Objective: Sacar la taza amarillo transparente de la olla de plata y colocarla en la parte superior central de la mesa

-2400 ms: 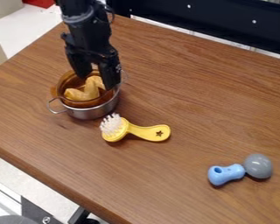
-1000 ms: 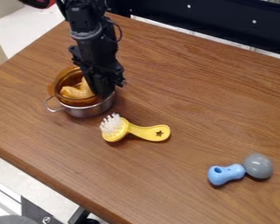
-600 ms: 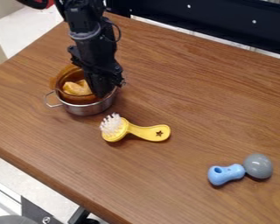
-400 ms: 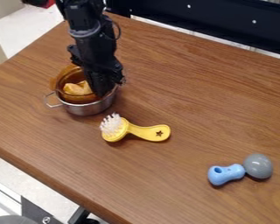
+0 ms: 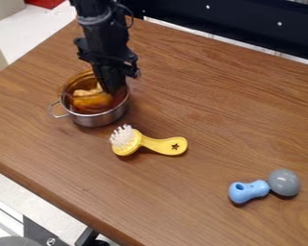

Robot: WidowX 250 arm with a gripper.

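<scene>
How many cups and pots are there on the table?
2. The silver pot sits near the table's left edge, and the see-through amber cup is in it, under the gripper. The gripper covers part of both, so something small could be hidden there.

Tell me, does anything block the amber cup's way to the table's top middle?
Only the wall of the silver pot: it surrounds the amber cup, which would probably need lifting over the rim. Beyond that, nothing visible stands before the top middle of the table; the yellow brush lies nearer the camera, off that path.
</scene>
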